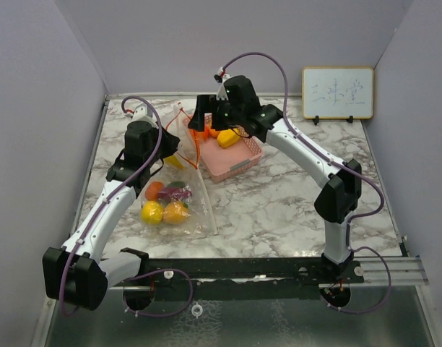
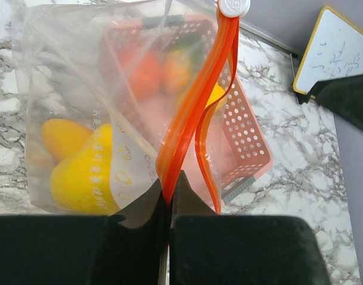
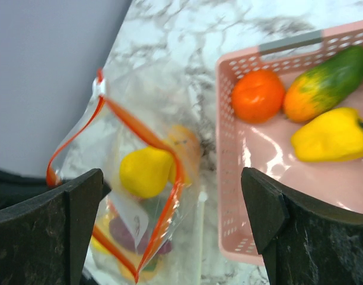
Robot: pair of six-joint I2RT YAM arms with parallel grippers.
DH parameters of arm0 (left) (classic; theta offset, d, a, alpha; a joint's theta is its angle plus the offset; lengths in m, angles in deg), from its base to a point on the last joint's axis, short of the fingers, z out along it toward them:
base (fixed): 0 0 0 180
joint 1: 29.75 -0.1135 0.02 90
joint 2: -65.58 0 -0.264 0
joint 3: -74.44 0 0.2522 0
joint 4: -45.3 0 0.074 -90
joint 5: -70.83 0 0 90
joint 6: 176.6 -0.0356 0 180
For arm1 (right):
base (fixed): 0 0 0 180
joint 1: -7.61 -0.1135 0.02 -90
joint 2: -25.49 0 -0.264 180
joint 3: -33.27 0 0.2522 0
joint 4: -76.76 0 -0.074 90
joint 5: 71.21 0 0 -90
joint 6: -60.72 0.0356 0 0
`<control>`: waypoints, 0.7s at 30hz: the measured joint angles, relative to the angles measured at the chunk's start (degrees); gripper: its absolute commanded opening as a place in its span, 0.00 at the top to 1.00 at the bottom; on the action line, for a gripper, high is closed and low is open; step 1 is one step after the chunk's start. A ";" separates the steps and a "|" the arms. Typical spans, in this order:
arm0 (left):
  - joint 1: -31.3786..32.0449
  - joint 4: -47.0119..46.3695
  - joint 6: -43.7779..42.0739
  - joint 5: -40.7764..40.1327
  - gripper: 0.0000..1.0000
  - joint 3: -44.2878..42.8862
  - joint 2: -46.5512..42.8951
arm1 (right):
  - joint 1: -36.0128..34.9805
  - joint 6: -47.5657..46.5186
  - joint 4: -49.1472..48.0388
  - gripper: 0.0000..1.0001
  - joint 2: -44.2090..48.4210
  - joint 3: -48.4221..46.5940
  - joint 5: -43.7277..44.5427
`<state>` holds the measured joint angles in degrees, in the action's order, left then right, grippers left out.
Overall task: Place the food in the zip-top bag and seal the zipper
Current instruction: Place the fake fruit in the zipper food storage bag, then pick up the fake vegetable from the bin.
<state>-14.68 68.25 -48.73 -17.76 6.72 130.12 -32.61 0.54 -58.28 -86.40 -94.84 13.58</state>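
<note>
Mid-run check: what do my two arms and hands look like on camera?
The left arm and right arm both have white links joined by boxy black joint housings, each with a loose purple cable looping alongside. The left hand and right hand have broad matte black fingers. No markings or sleeves are visible.

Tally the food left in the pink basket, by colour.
Orange: 1, the round orange fruit
Green fading to orange: 1, the long fruit
Yellow: 1, the bell pepper
Total: 3 showing in the pink basket; food inside the zip-top bag is not counted.
</note>
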 measured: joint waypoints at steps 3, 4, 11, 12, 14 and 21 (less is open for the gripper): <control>0.00 0.11 0.13 0.02 1.00 -0.02 0.00 | 1.22 0.72 2.47 0.00 -1.66 -4.57 4.92; 0.00 0.13 0.15 0.02 1.00 -0.02 0.00 | 1.70 1.18 3.39 0.01 -3.41 -6.62 6.84; 0.00 0.13 0.20 0.11 1.00 -0.02 0.00 | 4.74 4.68 5.86 0.00 -16.74 -11.39 14.32; 0.00 0.11 0.20 0.15 1.00 -0.02 0.00 | 5.20 5.01 6.21 0.00 -19.02 -11.41 15.10; 0.00 0.11 0.13 0.59 1.00 -0.02 0.00 | 6.01 5.68 7.08 0.00 -22.86 -11.85 16.50; 0.00 -0.13 -1.16 2.38 1.00 -0.04 0.83 | 7.45 5.68 7.63 0.00 -26.91 -12.41 20.41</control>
<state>-14.68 68.12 -49.89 -15.38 6.68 130.95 -25.16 6.22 -50.65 -113.31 -107.25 33.99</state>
